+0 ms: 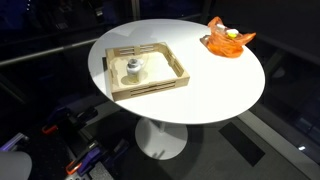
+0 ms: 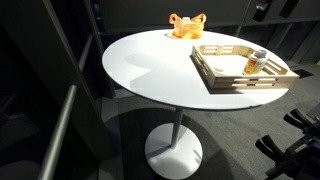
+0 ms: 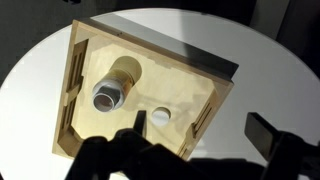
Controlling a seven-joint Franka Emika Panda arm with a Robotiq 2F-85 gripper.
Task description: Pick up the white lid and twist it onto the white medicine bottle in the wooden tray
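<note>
The wooden tray (image 3: 215,105) stands on a round white table; it also shows in both exterior views (image 1: 172,65) (image 2: 225,80). The white medicine bottle (image 3: 108,96) stands upright and uncapped in the tray, also seen in both exterior views (image 1: 133,69) (image 2: 257,62). The white lid (image 3: 161,115) lies flat on the tray floor, beside the bottle and apart from it. My gripper (image 3: 203,128) hovers above the tray, open and empty. Its one finger is just beside the lid and the other is over the table past the tray's slotted side.
An orange crinkled bag (image 1: 230,40) with something yellow in it sits near the table's far edge, also in an exterior view (image 2: 186,25). The white tabletop (image 1: 215,85) ends in a round edge all around. Dark floor and equipment lie below.
</note>
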